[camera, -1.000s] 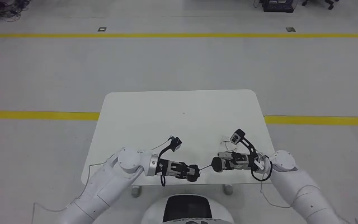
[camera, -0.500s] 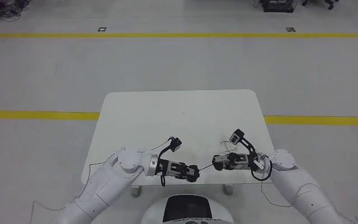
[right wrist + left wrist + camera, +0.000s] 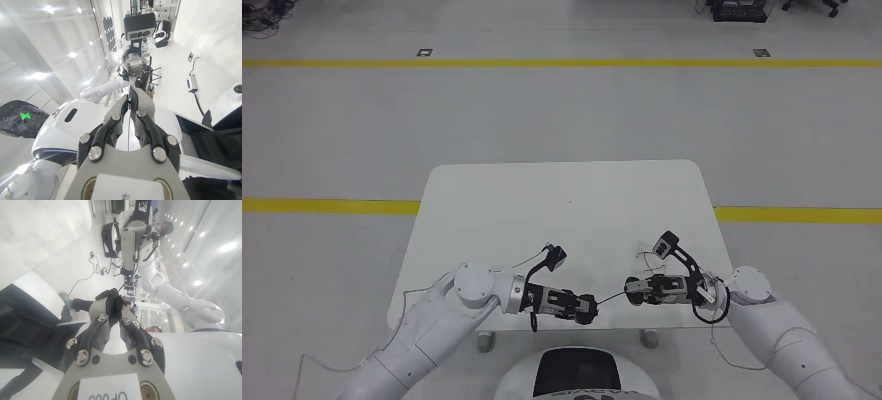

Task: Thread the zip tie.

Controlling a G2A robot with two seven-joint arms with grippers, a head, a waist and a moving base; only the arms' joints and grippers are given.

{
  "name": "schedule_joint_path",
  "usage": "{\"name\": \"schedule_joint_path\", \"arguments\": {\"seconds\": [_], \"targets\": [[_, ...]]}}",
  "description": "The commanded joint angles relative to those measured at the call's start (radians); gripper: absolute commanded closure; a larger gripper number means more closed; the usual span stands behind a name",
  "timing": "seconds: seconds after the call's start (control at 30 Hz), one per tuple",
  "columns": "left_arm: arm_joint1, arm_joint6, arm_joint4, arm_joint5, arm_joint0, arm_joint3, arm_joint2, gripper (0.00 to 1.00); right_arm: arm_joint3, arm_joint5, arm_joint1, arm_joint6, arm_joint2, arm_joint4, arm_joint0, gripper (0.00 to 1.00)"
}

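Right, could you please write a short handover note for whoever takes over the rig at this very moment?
Grippers: the left gripper is shut on one end of the zip tie. The right gripper is shut on its strap and faces the other.
Things: the zip tie spans the short gap between them, held above the near edge of the table.
Done: the tie is lifted and held by both.
Left: I cannot tell whether the tip has entered the head, so check that, then thread it and pull it through.
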Motion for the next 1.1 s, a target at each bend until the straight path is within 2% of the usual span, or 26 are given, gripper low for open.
{"name": "schedule_joint_path", "arguments": {"seconds": [0.0,0.2,0.3,0.5,0.53,0.57,1.07], "targets": [[0.001,0.001,-0.002,0.0,-0.003,0.002,0.005,1.0,-0.001,0.0,0.002,0.0,-0.001,-0.001,0.0,0.91],[0.002,0.006,-0.007,0.001,-0.012,0.011,0.019,1.0,-0.007,0.0,0.006,0.0,-0.006,-0.006,0.001,0.91],[0.003,0.008,-0.011,0.001,-0.016,0.015,0.024,1.0,-0.009,0.0,0.007,0.0,-0.007,-0.005,0.001,1.0],[0.006,0.015,-0.014,0.001,-0.024,0.024,0.032,1.0,-0.005,0.0,0.009,0.0,-0.008,-0.012,0.003,1.0],[0.007,0.019,-0.011,0.003,-0.025,0.025,0.034,0.6,-0.002,0.0,0.009,0.0,-0.007,-0.015,0.004,1.0],[0.007,0.022,-0.011,0.004,-0.026,0.025,0.035,0.0,0.001,0.0,0.009,0.0,-0.006,-0.017,0.004,1.0],[0.007,0.024,-0.011,0.003,-0.026,0.024,0.035,0.0,0.037,0.0,-0.012,0.0,-0.003,-0.01,0.007,1.0]]}}
